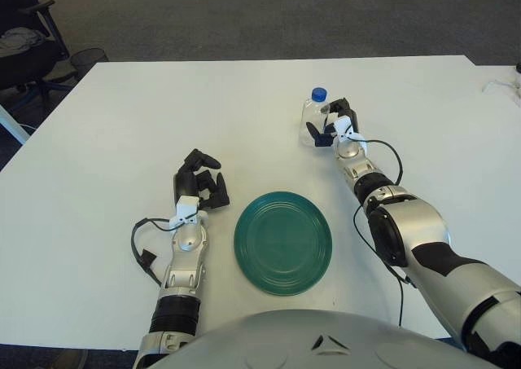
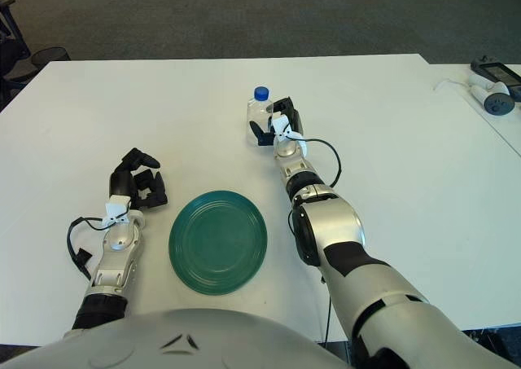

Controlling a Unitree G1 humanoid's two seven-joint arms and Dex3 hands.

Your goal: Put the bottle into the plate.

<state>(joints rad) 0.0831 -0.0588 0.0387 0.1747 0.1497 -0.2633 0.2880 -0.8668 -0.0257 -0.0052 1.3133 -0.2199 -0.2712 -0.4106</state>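
Note:
A small clear bottle (image 1: 314,115) with a blue cap stands upright on the white table, beyond the plate and to its right. My right hand (image 1: 334,123) is stretched out to it, fingers still open at the bottle's right side; it shows the same in the right eye view (image 2: 273,125). The green round plate (image 1: 283,242) lies flat near the front edge, with nothing in it. My left hand (image 1: 202,183) shows to the left of the plate, fingers curled and holding nothing.
The white table (image 1: 122,125) spreads wide around the plate. An office chair (image 1: 24,47) and a dark bin (image 1: 88,59) stand off its far left corner. A few devices (image 2: 492,88) lie at the far right.

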